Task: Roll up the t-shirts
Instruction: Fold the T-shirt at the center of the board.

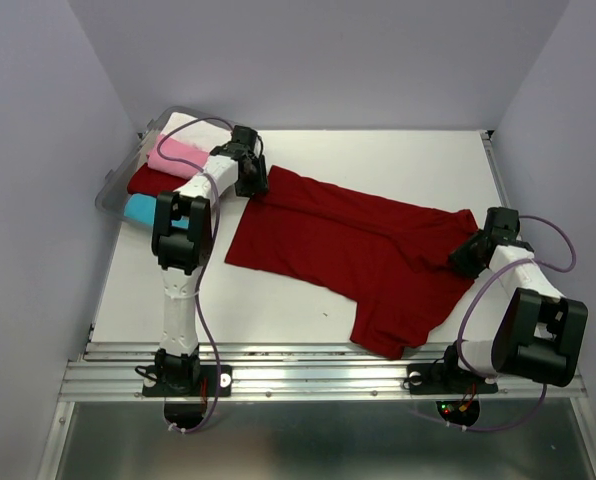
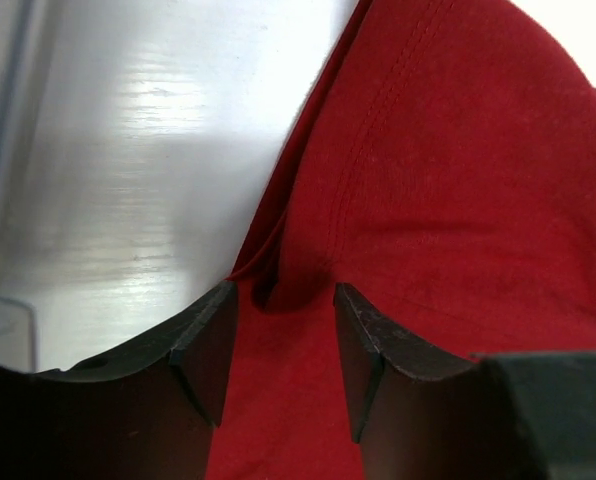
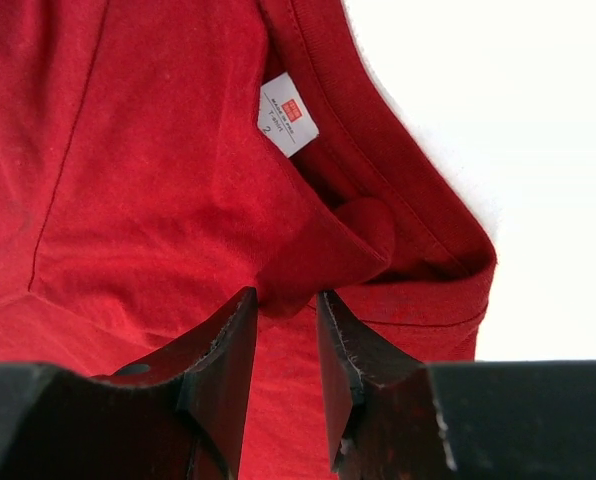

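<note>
Overhead view: a large dark red t-shirt (image 1: 358, 250) lies spread on a white table (image 1: 398, 160), running slantwise from far left to near right, partly folded over itself. A clear bin (image 1: 113, 195) at the far left holds pink, cyan, white and dark red cloth.

The shirt is thin, soft cotton, light and limp. I judge it will sag, crease and slide on the smooth tabletop, so it wants holding at its firmer stitched edges, hem and collar, one at each end, so that it stays taut.

My left gripper (image 2: 283, 300) is at the shirt's far left corner, beside the bin. Its jaws stand apart. The stitched edge of the cloth runs up between them and lies under them; bare table shows to the left. They are not pinching it.

My right gripper (image 3: 286, 300) is at the shirt's right end, at the neck opening. A white label (image 3: 287, 113) and the ribbed collar (image 3: 378, 170) sit just beyond the tips. Its jaws stand close together with a raised fold of red cloth between their tips, not yet pinched.
</note>
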